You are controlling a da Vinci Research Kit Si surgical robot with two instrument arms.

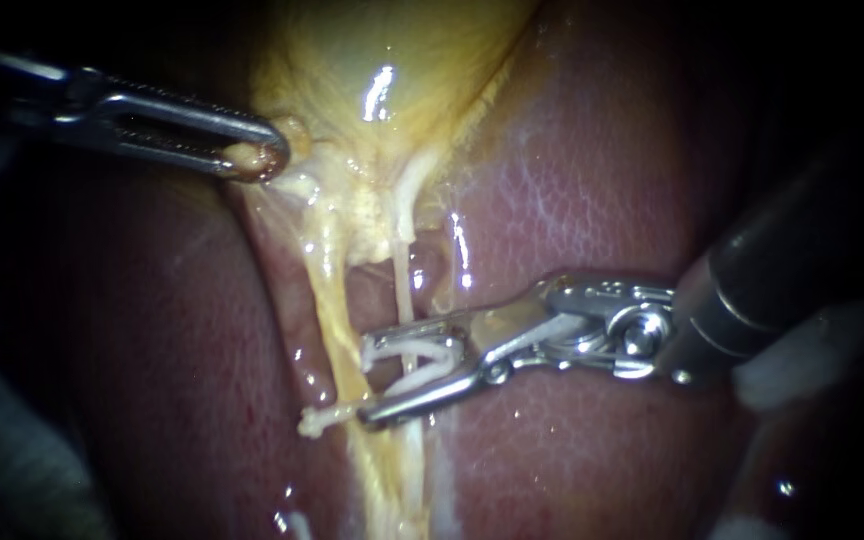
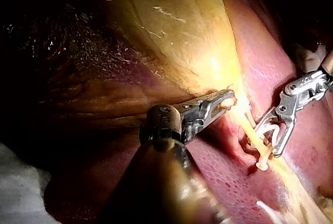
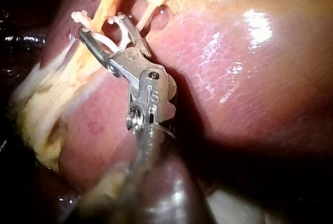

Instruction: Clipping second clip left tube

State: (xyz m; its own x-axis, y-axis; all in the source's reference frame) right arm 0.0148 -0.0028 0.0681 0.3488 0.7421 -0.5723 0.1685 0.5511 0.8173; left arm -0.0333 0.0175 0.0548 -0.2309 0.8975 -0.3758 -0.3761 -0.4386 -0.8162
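centrally, right instrument (image 1: pixel 367 383): bright steel, hinged and pinned, on a dark smooth shaft coming in from the right. its pincer stands spread and carries an open white clip (image 1: pixel 417 360), a smooth looped v seated against both jaws. so the pincer is grasping the clip, which is not yet pressed flat.

the open clip lies in front of a thin whitish tube (image 1: pixel 404 270), cord-like and taut, running down from the gallbladder's narrow end. just left of it lies a broad yellow tube (image 1: pixel 327 290), flat, waxy and glistening. the pincer's tips reach its edge. i cannot tell whether it lies inside the clip.

small closed white clip (image 1: pixel 320 420): set across the yellow tube, right by the tip of the lower jaw, knobbed end poking out to the left. contact with the jaw unclear. the left wrist view shows it just beyond the spread pincer, on the yellow tube.

left instrument (image 1: pixel 270 150): grey steel, long slotted pincer, from the upper left. it is clenched on a nub of pale fatty tissue (image 1: pixel 248 157) beside the gallbladder's neck, well apart from the right instrument.

gallbladder (image 1: pixel 352 60): yellow, smooth, wet sheen, tapering downward. liver (image 1: pixel 572 180): maroon-pink, glossy, with a fine net-like surface pattern, lying on both sides of the tubes.
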